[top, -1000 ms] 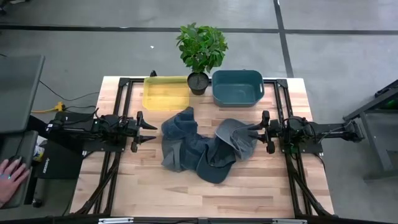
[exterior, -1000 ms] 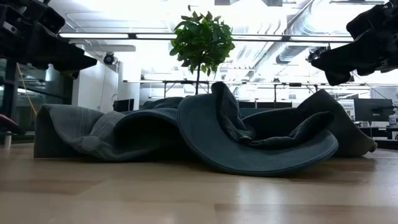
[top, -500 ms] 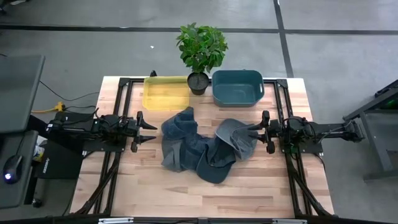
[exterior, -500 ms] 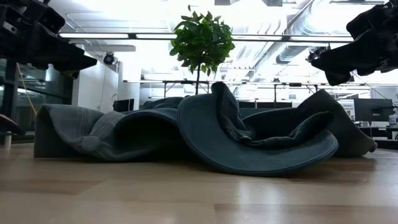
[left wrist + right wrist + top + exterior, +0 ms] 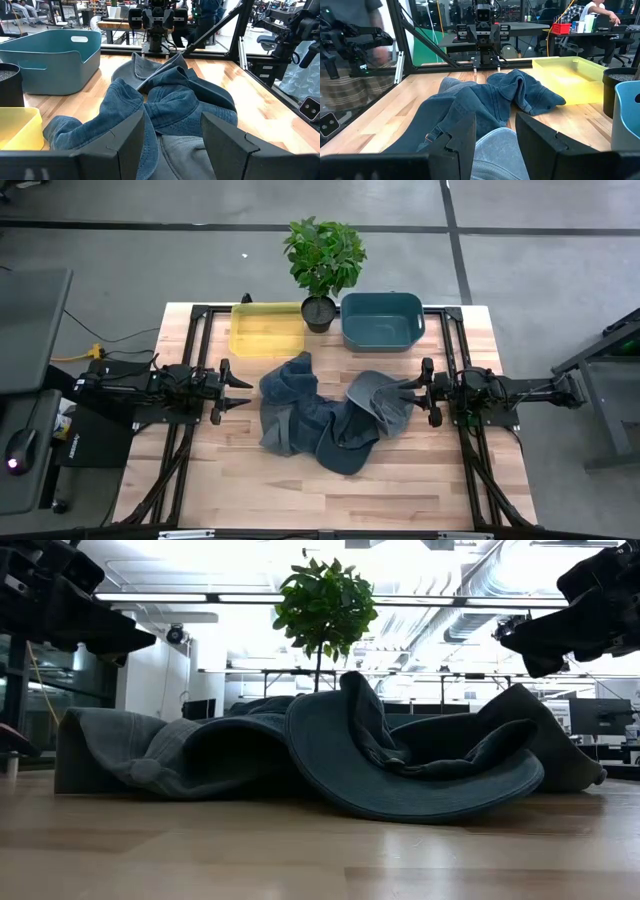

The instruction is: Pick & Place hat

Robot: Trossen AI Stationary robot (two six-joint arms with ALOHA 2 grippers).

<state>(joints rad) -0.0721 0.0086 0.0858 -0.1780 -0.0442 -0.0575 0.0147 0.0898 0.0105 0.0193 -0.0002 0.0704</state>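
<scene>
Waiting on either side of the pile of hats [image 5: 325, 415], both arms hover just above the wooden worktop [image 5: 400, 490], and nothing on it has shifted over the last second: hats, bins and both arms sit exactly as they did. The only change is off the worktop, where a person's hand on the mouse beside it a second ago is now gone. My reading is that the pick has not yet begun.

The left pincer [image 5: 240, 390] hangs just beside the pile, its fingers [image 5: 131, 139] spread apart with nothing between them. The right pincer [image 5: 408, 389] hangs at the pile's opposite side, level with the topmost grey-blue brim, also spread and empty; in its wrist view the fingers [image 5: 462, 135] frame the denim folds.

The pile is several blue and grey-blue denim baseball caps slumped together mid-worktop, one wide brim [image 5: 420, 795] curling up at the front. Behind the pile, at the worktop's far edge, stand a yellow bin [image 5: 267, 330], a potted plant [image 5: 322, 265] and a teal bin [image 5: 381, 320]. Which bin a hat should go into cannot be told from here
</scene>
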